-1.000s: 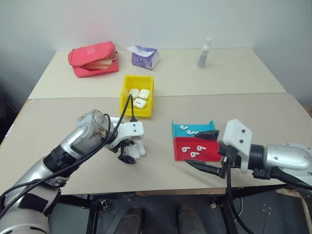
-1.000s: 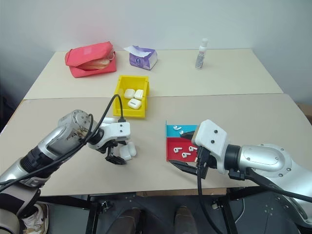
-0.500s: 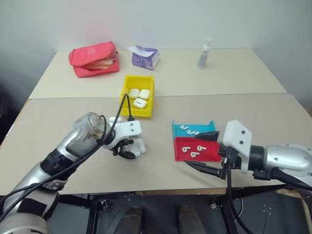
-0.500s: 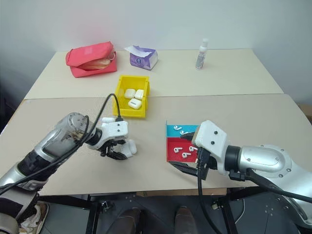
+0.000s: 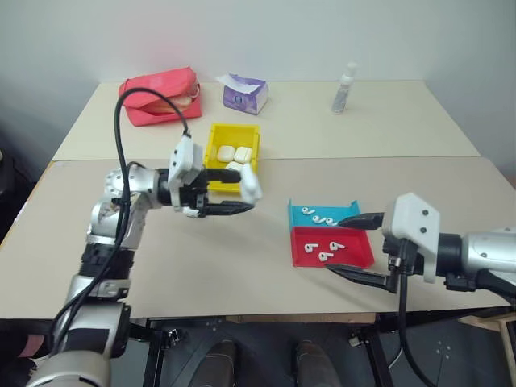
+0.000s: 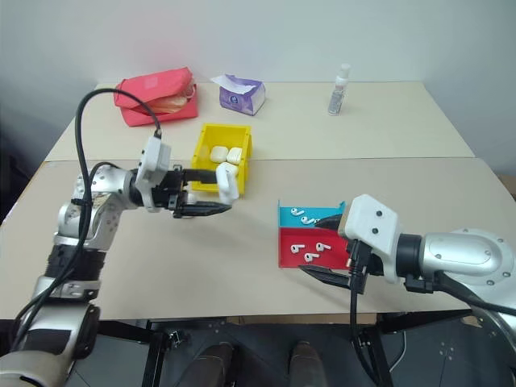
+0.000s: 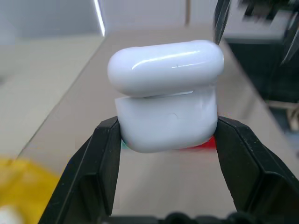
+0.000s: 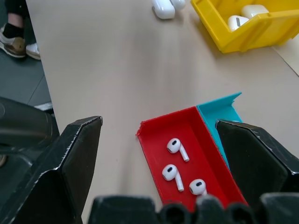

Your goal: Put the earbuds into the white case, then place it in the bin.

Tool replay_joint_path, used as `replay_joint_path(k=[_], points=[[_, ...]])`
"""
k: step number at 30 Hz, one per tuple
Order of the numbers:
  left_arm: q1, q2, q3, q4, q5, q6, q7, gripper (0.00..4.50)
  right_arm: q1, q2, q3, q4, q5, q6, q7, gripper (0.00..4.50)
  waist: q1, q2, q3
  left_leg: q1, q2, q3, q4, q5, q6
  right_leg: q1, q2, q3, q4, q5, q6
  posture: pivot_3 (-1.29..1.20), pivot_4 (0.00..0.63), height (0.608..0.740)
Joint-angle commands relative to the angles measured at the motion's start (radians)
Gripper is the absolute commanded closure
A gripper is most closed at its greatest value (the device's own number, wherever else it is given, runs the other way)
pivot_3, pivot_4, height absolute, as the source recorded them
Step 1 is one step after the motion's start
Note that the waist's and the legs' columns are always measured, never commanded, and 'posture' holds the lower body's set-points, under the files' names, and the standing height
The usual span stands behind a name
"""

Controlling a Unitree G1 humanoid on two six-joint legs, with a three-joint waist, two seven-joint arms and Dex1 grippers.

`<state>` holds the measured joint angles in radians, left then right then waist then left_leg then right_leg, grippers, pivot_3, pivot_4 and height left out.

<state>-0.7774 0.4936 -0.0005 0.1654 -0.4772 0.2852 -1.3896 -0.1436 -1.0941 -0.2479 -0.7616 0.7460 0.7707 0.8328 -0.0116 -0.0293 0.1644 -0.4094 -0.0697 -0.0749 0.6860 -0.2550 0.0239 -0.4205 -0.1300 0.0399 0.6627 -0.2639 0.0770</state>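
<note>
Earbuds and case are what I'm after, and on my left side the left gripper (image 5: 234, 196) is clamped on the white case (image 5: 249, 185), holding it up off the table with its fingers pointing level toward the right. From the left wrist view the case (image 7: 166, 112) sits square between both black fingers (image 7: 100, 161), and its lid looks slightly ajar. I judge I am at the step of bringing the case over to be loaded; no earbud is in it that I can see.

Just behind the held case stands the bin (image 5: 216, 149), with other white cases already lying in it. Further right, near the table's front edge, sit the blue tray (image 5: 322, 214) and the red tray (image 5: 332, 250), touching each other, with earbuds (image 5: 326, 247) lying loose in both. My right gripper (image 5: 363, 246) hovers at those trays with its jaws spread wide and nothing between them.

Next I would need the right gripper to come down on a single earbud in the red tray and pinch it. The earbuds are tiny, glossy and close together, so a slip is likely. The lid would also need opening wider first.

Along the far table a red pouch (image 5: 160, 95), a purple tissue pack (image 5: 243, 93) and a small bottle (image 5: 343, 88) stand well apart from the work; nothing blocks my path.
</note>
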Motion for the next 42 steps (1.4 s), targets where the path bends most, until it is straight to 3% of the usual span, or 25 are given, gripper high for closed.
replay_joint_path(k=[1, 9, 19, 22, 26, 36, 42], points=[[-0.005, -0.073, 0.053, -0.108, -0.164, 0.096, 0.049, 1.77, -0.012, -0.027, -0.047, 0.001, -0.011, -0.022, 0.027, 0.0, -0.002, 0.0, 0.0, 0.0, 0.0, 0.0, 0.0, 0.0, 0.0, 0.0, 0.0, 0.0, 0.0, 0.0, 0.0, 0.0, 0.15, 0.74], [0.028, -0.195, 0.085, -0.219, -0.352, 0.184, 0.126, 1.77, 0.007, -0.036, -0.082, -0.004, -0.023, -0.009, 0.04, 0.0, -0.002, 0.0, 0.0, 0.002, 0.001, 0.0, 0.0, 0.0, 0.0, 0.001, 0.0, 0.001, 0.0, 0.0, 0.0, 0.0, 0.15, 0.74], [0.052, -0.162, 0.034, -0.251, -0.346, 0.156, 0.047, 1.77, -0.083, -0.123, 0.028, -0.011, -0.047, 0.104, -0.01, 0.0, -0.002, 0.0, 0.0, 0.002, 0.001, 0.001, 0.0, 0.0, -0.001, 0.001, 0.0, 0.001, -0.001, 0.0, 0.0, 0.0, 0.15, 0.74], [0.06, -0.162, 0.027, -0.261, -0.346, 0.151, 0.04, 1.77, -0.144, -0.161, 0.099, -0.008, -0.045, 0.128, 0.02, 0.54, -0.002, 0.0, 0.0, 0.002, 0.001, 0.001, -0.001, 0.0, 0.0, 0.001, 0.0, 0.001, -0.005, 0.0, 0.0, 0.0, 0.15, 0.74], [0.098, -0.144, -0.011, -0.258, -0.286, 0.078, -0.025, 1.77, -0.237, -0.18, 0.232, 0.023, -0.093, 0.149, 0.046, 1.78, -0.003, 0.0, 0.0, 0.002, 0.001, 0.001, -0.001, 0.0, -0.001, 0.001, 0.0, 0.001, -0.005, 0.0, 0.0, 0.0, 0.15, 0.74], [0.18, -0.166, -0.057, -0.311, -0.261, 0.025, -0.019, 1.77, -0.473, -0.126, 0.607, 0.181, -0.378, 0.128, 0.141, 1.78, -0.003, 0.001, 0.0, 0.002, 0.001, 0.001, -0.001, 0.0, -0.001, -0.001, 0.0, 0.002, -0.006, 0.0, 0.0, 0.0, 0.15, 0.74], [0.21, -0.162, -0.045, -0.358, -0.259, 0.021, 0.029, 1.77, -0.569, -0.054, 0.707, 0.286, -0.477, 0.122, 0.213, 1.78, -0.003, 0.001, 0.0, 0.001, 0.001, 0.001, -0.002, 0.003, -0.005, -0.002, 0.0, 0.002, -0.006, 0.0, 0.0, 0.0, 0.15, 0.74]])
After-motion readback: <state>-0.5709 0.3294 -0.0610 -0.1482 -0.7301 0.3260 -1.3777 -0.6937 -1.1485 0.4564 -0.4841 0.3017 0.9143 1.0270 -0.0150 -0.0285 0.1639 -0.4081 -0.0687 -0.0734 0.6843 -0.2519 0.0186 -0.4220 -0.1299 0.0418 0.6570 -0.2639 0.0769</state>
